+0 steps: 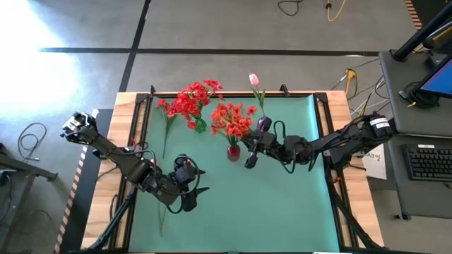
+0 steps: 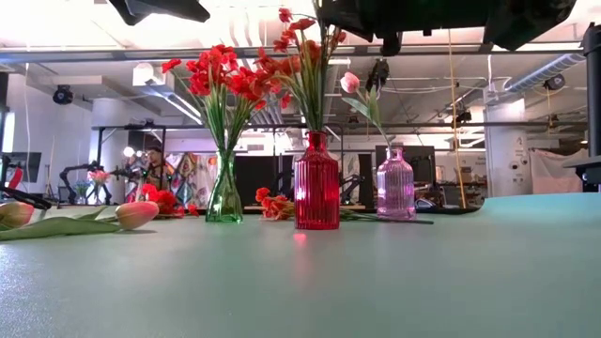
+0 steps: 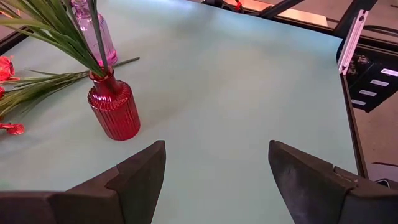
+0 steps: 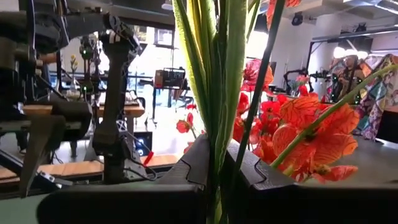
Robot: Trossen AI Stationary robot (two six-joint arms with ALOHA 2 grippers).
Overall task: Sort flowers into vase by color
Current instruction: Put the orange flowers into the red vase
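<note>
On the green surface (image 1: 282, 212), nearest, the left pincer (image 3: 214, 177) is hovering partly open, empty. Beyond, the right pincer (image 4: 217, 165) is clamping green stems (image 4: 221, 81) above the red vase (image 1: 233, 152). Loose flowers (image 2: 56, 218) are lying unsorted; sorting seems partway.

Bright overhead light; floor glare; backlit background.
</note>
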